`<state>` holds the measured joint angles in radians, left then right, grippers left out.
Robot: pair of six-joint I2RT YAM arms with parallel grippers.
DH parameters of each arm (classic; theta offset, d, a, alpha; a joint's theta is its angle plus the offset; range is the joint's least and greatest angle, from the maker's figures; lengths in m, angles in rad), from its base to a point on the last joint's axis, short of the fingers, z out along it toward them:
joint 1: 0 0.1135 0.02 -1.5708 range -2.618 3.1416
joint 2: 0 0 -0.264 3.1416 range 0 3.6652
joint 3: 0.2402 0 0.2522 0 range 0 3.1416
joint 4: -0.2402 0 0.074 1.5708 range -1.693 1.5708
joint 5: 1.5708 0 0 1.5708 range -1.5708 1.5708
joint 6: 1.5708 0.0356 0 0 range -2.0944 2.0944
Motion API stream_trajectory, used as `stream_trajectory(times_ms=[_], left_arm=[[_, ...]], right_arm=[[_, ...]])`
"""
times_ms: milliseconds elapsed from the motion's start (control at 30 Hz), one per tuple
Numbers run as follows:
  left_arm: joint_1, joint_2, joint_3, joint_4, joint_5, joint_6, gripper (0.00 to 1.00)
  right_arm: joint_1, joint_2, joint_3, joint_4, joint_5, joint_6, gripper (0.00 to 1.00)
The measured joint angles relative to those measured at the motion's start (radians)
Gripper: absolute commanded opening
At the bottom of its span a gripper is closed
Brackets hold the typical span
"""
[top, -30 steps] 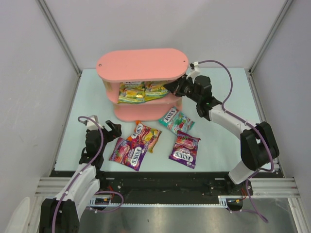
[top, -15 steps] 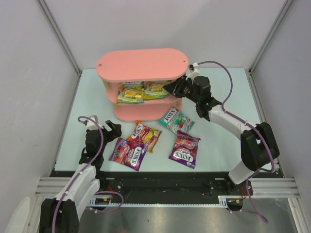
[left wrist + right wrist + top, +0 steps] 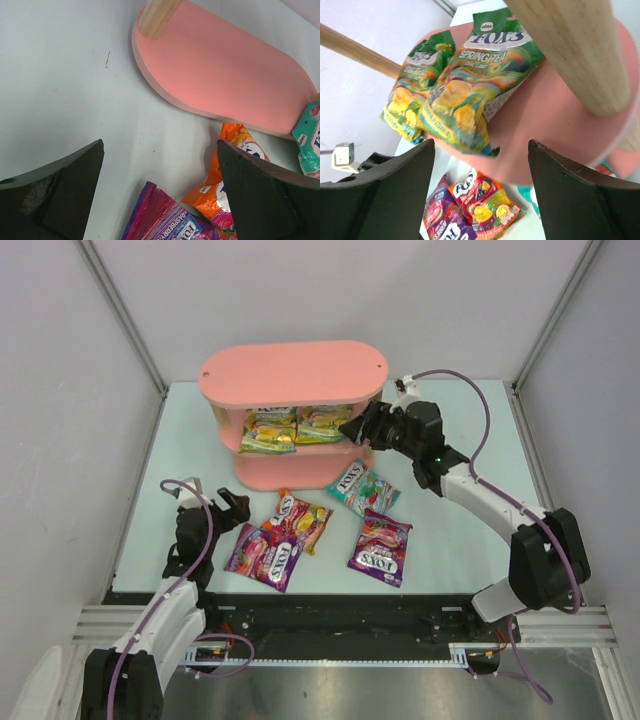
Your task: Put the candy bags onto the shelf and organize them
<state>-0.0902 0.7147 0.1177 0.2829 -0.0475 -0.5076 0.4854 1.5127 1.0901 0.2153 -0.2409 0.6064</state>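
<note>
Your right gripper [image 3: 352,427] is wide and empty beside the two yellow-green glossy packets [image 3: 296,426] on the middle board of the pink three-tier shelf [image 3: 292,370]; the teal glossy packet [image 3: 362,487] lies on the worktop [image 3: 450,530] just below it mid-frame, long axis diagonal, far from the wide-open left gripper [image 3: 232,508].

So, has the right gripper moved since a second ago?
Yes. The right gripper has opened and backed slightly rightward, away from the shelf.
</note>
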Motion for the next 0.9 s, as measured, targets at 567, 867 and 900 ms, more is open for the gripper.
stream_trajectory(times_ms=[567, 867, 900], left_arm=[[0.001, 0.000, 0.000, 0.000, 0.001, 0.000, 1.00], [0.001, 0.000, 0.000, 0.000, 0.002, 0.000, 1.00], [0.001, 0.000, 0.000, 0.000, 0.002, 0.000, 1.00]], right_arm=[[-0.217, -0.333, -0.392, -0.015, -0.008, -0.059, 0.79], [-0.324, -0.135, -0.471, 0.101, -0.147, -0.040, 0.74], [-0.326, -0.104, -0.471, 0.136, -0.172, -0.041, 0.75]])
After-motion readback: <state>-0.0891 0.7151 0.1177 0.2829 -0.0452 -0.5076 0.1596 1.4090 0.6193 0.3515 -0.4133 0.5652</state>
